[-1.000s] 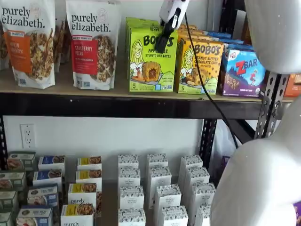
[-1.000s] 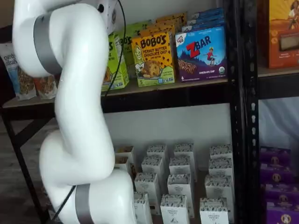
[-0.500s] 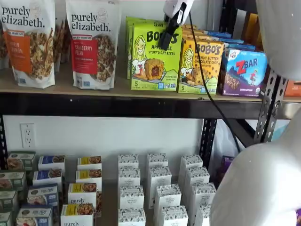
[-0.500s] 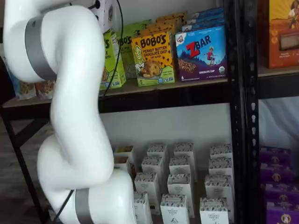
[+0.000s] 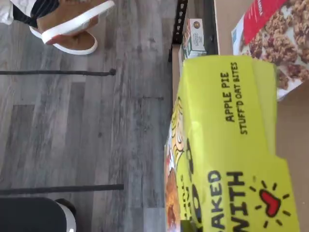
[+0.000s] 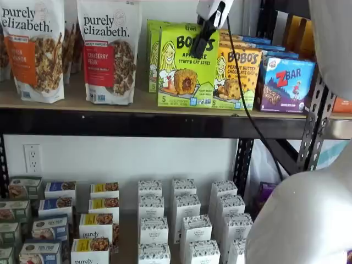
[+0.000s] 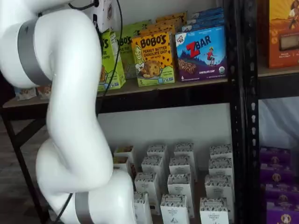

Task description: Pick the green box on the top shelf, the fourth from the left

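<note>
Forward off its row since a second ago, the green box [image 6: 186,65] sits at the front of the top shelf [image 6: 148,122], gripped at its upper edge by the pincer [image 6: 204,39]. White arm hides most of the carton in a shelf view [image 7: 110,59]. Below, grey plank floor [image 5: 96,121].

A mock shop: black steel rack [image 6: 242,159] stocked with rows of packaged groceries [image 6: 187,223].
</note>
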Robot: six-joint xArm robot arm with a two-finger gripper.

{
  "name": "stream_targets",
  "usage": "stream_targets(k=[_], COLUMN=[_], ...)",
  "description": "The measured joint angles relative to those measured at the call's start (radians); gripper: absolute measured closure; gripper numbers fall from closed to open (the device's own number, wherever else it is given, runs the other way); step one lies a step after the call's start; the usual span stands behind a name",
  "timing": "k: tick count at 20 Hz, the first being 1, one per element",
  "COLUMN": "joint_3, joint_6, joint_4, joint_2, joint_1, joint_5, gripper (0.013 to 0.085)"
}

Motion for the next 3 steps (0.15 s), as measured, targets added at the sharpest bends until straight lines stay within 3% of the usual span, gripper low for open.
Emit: stream_targets(k=[3], joint_3=[0.006], joint_6=[-0.002], joint_4=[0.001], joint_2=[-0.011], joint_1=[-0.005], joint_5=[0.008], gripper=[0.0730])
